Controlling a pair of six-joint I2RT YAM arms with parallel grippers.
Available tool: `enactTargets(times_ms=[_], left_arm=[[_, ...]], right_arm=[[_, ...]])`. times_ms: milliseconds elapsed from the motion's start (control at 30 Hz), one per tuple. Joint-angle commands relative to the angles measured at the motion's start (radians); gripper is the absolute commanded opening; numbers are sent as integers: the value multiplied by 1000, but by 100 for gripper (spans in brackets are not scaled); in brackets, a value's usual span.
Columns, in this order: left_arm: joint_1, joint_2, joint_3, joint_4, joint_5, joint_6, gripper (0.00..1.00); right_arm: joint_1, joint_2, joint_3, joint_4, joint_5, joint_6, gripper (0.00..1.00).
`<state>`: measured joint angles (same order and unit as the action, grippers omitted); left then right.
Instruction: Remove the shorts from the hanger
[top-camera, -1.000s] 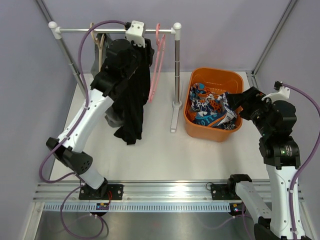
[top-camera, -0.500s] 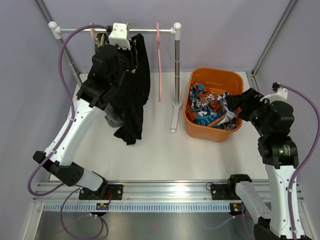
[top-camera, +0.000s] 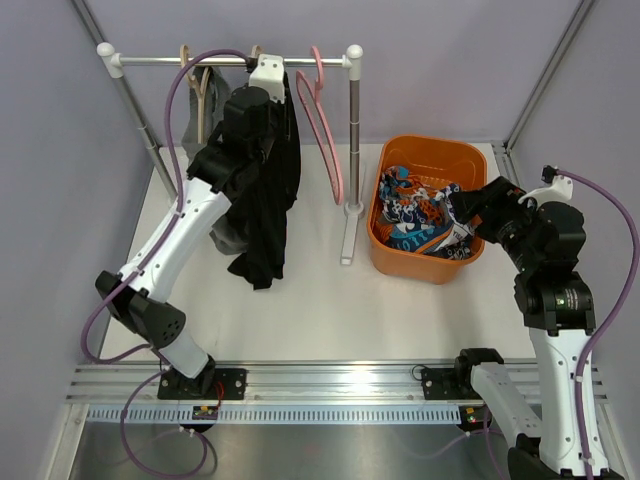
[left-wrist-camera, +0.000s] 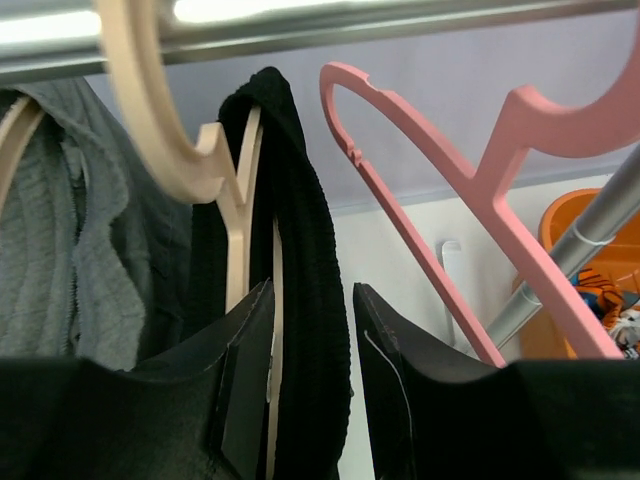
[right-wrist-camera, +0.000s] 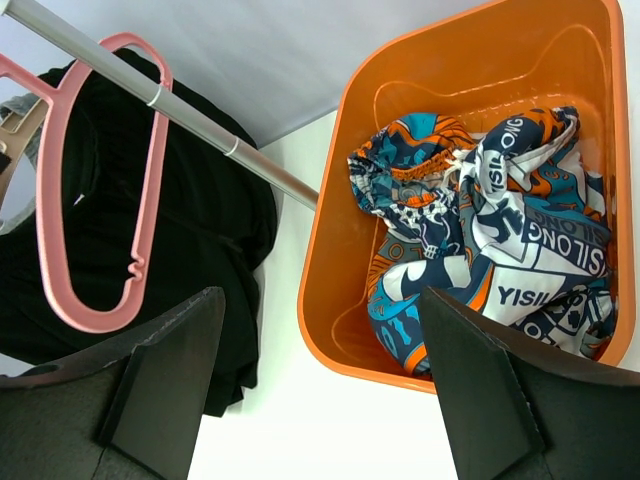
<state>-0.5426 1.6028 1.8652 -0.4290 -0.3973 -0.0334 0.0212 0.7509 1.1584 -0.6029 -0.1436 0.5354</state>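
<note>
- Black shorts (top-camera: 268, 200) hang folded over a wooden hanger (left-wrist-camera: 240, 230) on the rail (top-camera: 150, 61) at upper left of the top view, their hem trailing down to the table (top-camera: 320, 300).
- Grey shorts (left-wrist-camera: 60, 260) hang just left of them. The printed shorts (top-camera: 420, 215) lie heaped in the orange bin (top-camera: 432, 145) at right.
- Bare tabletop stretches below the rack. The rack's upright post stands between the black shorts and the bin.
- Half a second ago the left wrist sat farther left along the rail and the pink hanger (top-camera: 330, 150) hung straight; now the wrist is back to the right and that hanger is splayed wide.
- The left wrist view shows the left gripper (left-wrist-camera: 310, 300): its fingers straddle the black fabric and the hanger arm. The fabric fills the gap, but I cannot tell whether they pinch it.
- The right wrist view shows the right gripper (right-wrist-camera: 320, 295) spread wide above the bin's near rim, holding nothing.
</note>
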Motion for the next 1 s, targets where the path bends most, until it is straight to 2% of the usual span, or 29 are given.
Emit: enactTargets(times_ms=[0,267,467,633,733,967], left_arm=[[10,38,57,27,-31,21,40],[10,106,101,42,-90,67,40],[10,4,-10,145,28,78,41],[10,-63,-25,153,15,90,43],[10,-57,21,108,-14,112,43],[13,-60,20,84,-15,119,44]], right_arm=[[3,-1,-6,41,-5,-15,87],[3,15,-26,64,-10,-18,88],[3,19,-28,66,-8,-22,88],[3,25,-31,71,-11,-22,88],[3,27,-34,72,-11,-17,88],[3,34,-32,77,-21,-11,88]])
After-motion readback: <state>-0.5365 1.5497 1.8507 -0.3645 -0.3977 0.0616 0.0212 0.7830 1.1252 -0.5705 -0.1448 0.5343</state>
